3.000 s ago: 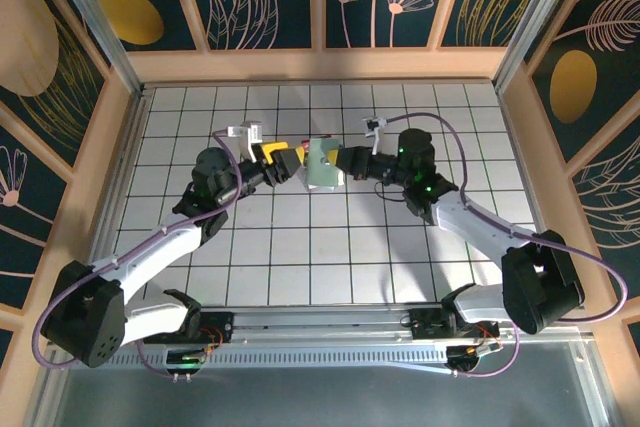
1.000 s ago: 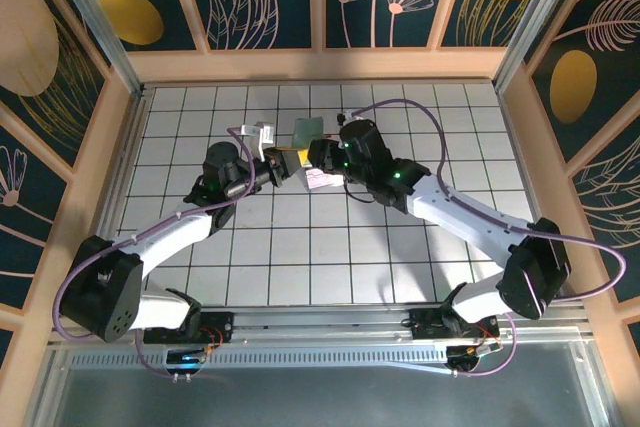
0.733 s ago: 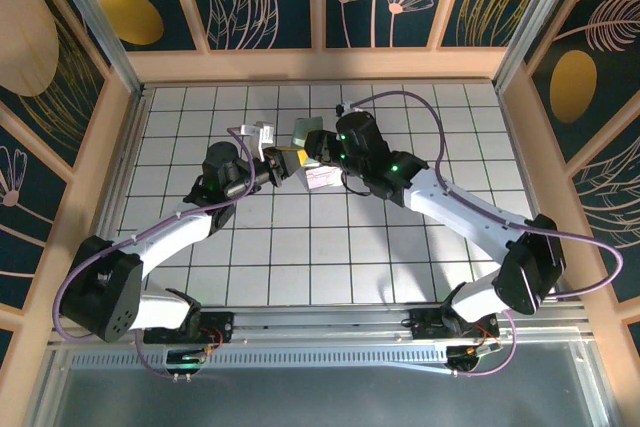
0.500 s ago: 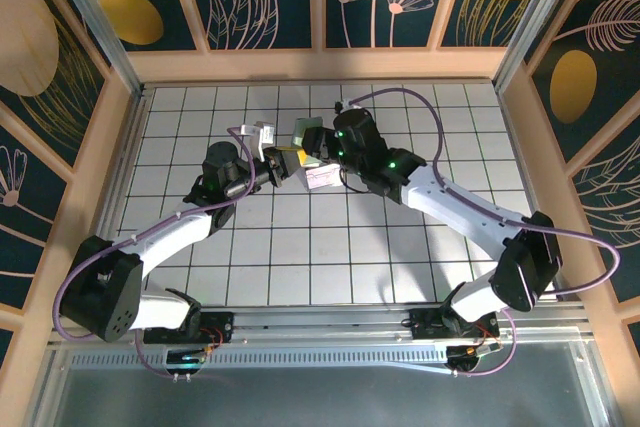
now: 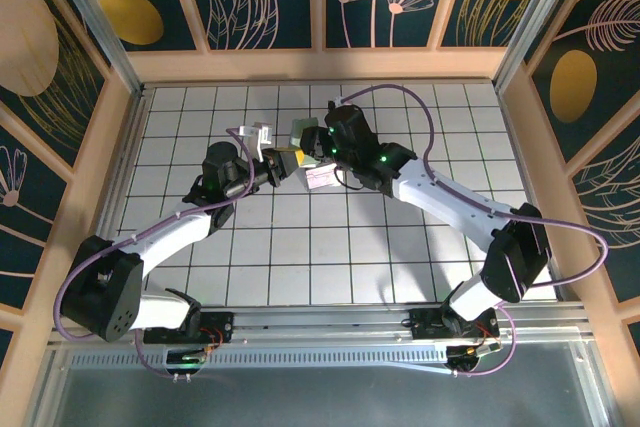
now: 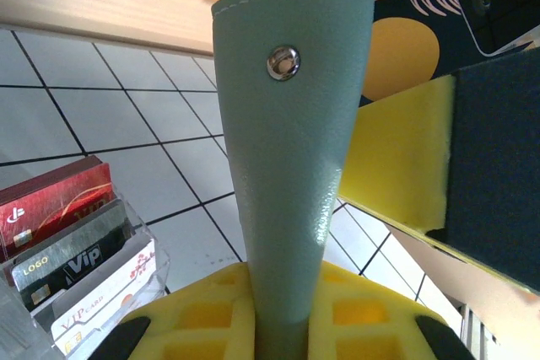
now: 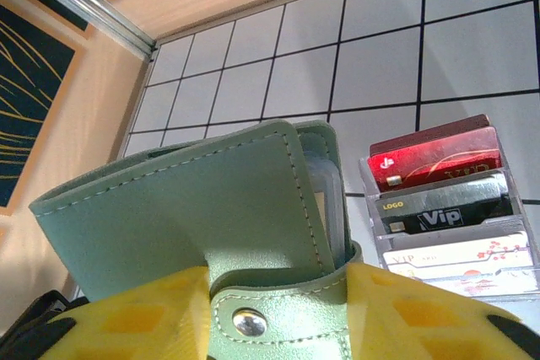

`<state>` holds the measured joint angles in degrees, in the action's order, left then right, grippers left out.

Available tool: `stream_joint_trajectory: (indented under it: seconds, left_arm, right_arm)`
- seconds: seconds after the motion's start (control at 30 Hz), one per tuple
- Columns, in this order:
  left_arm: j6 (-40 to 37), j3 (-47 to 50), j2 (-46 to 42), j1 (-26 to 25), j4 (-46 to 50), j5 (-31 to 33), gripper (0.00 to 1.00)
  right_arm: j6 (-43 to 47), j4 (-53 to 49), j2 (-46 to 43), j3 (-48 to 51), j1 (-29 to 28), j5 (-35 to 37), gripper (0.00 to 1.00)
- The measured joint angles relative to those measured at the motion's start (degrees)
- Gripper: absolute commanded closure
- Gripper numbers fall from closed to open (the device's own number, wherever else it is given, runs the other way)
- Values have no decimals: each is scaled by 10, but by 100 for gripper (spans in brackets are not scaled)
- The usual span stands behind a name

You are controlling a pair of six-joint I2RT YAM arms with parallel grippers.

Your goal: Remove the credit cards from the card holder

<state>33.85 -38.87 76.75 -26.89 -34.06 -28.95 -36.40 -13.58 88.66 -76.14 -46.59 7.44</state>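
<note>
A pale green card holder (image 7: pixel 186 208) is being held off the white tiled tabletop (image 5: pixel 300 247), toward its far middle. The left gripper (image 6: pixel 278 318) is pinching it in narrow jaws, and the right gripper (image 7: pixel 278 314) is closing around it. A clear tiered stand on the tabletop is carrying cards (image 7: pixel 439 208): red, dark reading "LOGO VIP", and white reading "VIP". Bare tiles are lying open all around.

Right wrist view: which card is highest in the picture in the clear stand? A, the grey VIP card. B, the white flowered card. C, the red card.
C: right of the green card holder, the red card lies above the grey card and the white card.
</note>
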Motion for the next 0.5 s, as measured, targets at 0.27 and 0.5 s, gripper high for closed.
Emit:
stream_joint_trajectory:
  seconds: [0.27,0.5]
  left_arm:
    - [3,3,-1,-1,1,9,100]
    - [16,10,-1,-7,1,14,100]
  right_arm:
    - [-9,17,-1,14,8,-24,78]
    - [-14,35,-16,41,22,-56,93]
